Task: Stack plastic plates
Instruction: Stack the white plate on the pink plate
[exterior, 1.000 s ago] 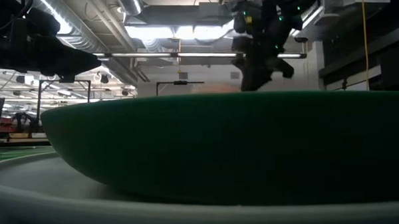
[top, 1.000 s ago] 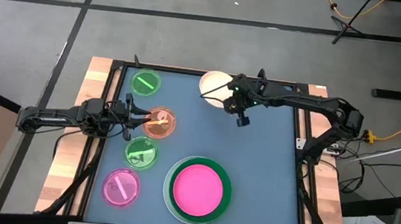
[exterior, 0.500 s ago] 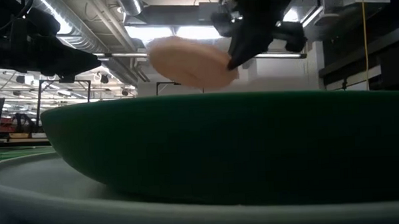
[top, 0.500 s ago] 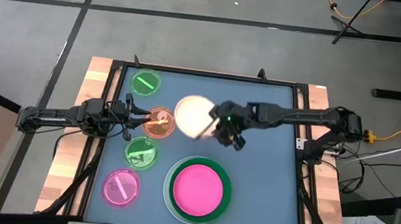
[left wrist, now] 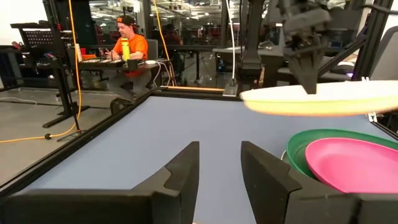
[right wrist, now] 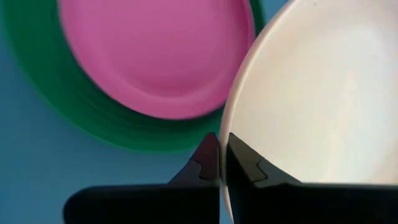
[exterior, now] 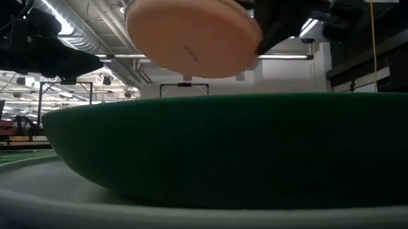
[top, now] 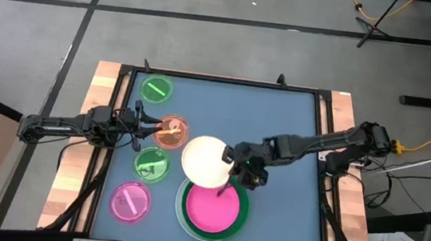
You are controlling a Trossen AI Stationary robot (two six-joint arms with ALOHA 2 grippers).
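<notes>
Two fingers of the right gripper [top: 236, 169] pinch the rim of the cream plate [top: 205, 160], holding it in the air beside the pink plate [top: 212, 202]. This looks like the carry step; next it must centre over the pink plate and lower. Left gripper [top: 144, 126] waits, spread, by the orange plate [top: 171, 131].

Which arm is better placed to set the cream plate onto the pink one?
The right. Its pincer is shut on the round cream plastic plate, held in the air beside the round pink plastic plate. The left pincer waits open by the small orange plastic plate.
</notes>
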